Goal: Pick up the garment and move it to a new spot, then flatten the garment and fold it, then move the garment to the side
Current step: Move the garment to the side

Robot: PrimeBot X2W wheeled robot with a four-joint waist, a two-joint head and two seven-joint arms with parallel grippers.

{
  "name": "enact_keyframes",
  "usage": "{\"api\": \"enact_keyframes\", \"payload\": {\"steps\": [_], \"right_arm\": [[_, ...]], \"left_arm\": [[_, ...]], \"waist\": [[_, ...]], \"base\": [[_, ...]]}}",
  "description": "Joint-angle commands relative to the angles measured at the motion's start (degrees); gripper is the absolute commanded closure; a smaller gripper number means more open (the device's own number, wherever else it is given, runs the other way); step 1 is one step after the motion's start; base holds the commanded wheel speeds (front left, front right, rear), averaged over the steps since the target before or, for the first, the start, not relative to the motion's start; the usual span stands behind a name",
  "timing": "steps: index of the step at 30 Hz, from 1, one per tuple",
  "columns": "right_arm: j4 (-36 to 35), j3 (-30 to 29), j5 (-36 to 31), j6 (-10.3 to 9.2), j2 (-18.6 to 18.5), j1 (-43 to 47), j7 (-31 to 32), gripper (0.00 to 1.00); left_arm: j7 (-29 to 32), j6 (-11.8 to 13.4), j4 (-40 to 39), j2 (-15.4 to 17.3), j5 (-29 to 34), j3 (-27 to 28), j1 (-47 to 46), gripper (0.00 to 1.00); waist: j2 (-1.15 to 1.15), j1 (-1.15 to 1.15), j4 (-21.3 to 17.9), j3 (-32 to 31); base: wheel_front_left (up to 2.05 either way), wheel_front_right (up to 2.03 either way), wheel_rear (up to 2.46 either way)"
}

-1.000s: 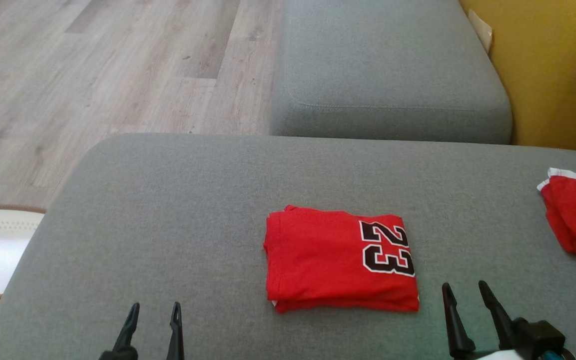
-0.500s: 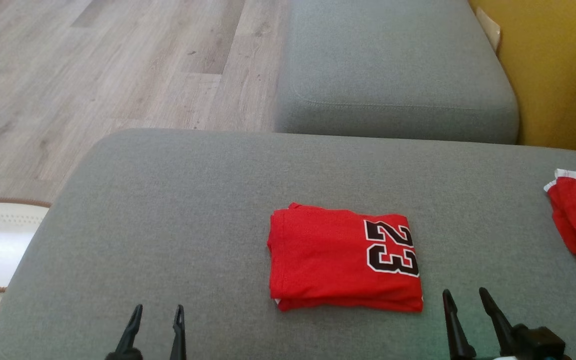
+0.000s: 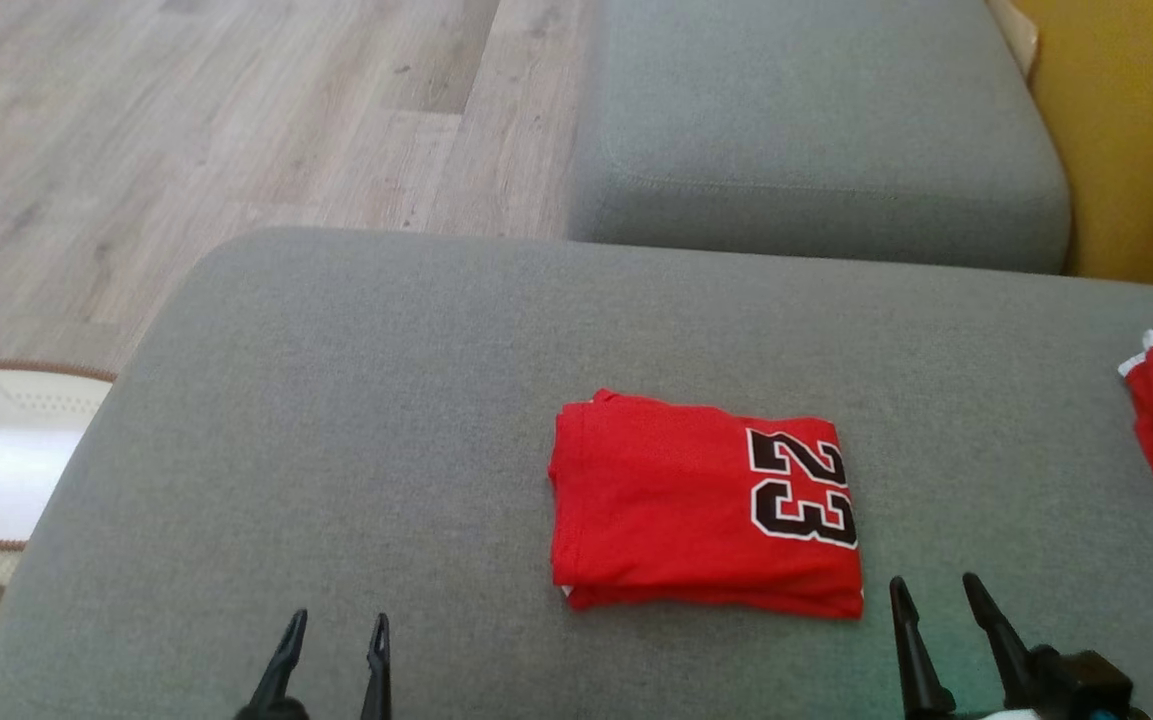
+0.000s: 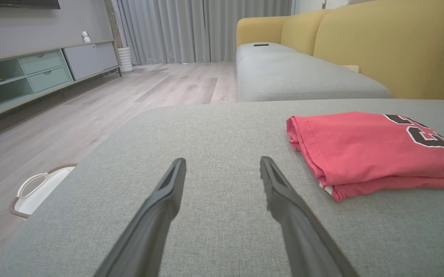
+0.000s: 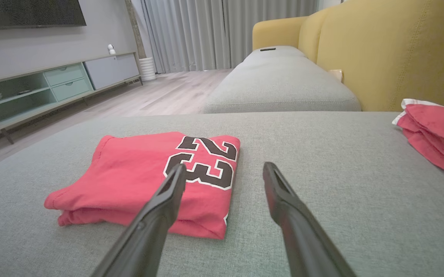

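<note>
With only the camera shifted, the folded shirt (image 3: 701, 505) is left unmoved, the left fingers (image 3: 286, 655) and right fingers (image 3: 908, 640) held open and empty at 7 and 5 o'clock, so the sideways move is judged pending.
</note>
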Motion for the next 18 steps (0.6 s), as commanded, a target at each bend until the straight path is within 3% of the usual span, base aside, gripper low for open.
{"api": "enact_keyframes", "payload": {"steps": [1,11,18], "right_arm": [[-1.34,1.09,-0.3,0.39,-0.44,-3.35,-0.78,0.0],[9.63,0.8,4.87,0.39,-0.44,-13.59,-0.29,0.0],[21.66,-0.73,8.12,0.39,-0.72,-22.9,8.02,0.0]], "left_arm": [[-0.7,0.43,-2.02,-0.1,0.54,1.01,-3.53,0.0],[-0.7,0.13,-1.88,0.19,0.65,-1.44,-5.55,0.0],[-0.7,-0.11,-1.26,0.42,0.55,-2.96,-6.56,0.0]], "waist": [[0.0,0.0,0.26,0.63],[0.0,0.0,1.75,3.83],[0.0,0.0,3.04,4.73]], "base": [[0.0,0.0,0.0],[0.0,0.0,0.0],[0.0,0.0,0.0]]}}
